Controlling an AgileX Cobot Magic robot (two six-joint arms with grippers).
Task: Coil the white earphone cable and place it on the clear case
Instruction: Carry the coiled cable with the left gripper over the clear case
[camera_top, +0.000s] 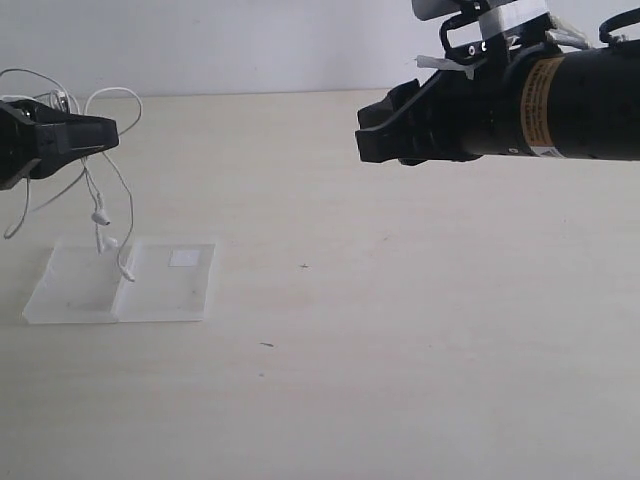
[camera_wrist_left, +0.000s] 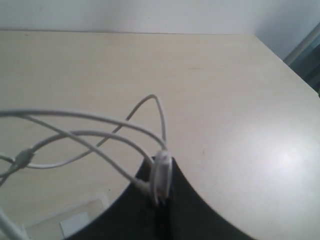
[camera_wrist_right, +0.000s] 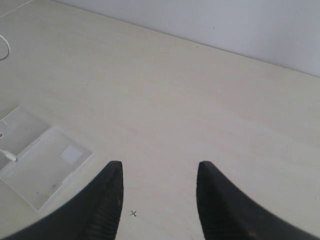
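Earphone cable (camera_top: 100, 215), white, dangles from the left gripper (camera_top: 108, 129), which pinches it tight above the open clear case (camera_top: 170, 292); one end reaches the case. Well apart, the right gripper (camera_wrist_right: 159, 169) hovers, jaws spread, empty.

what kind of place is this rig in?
Probably a lab test bench: plain pale table, blank white wall, and only the clear case and white earphone cable as props.

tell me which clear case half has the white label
The right-hand half of the clear case in the exterior view bears the label; the other half, below the dangling white earphone cable, is plain.
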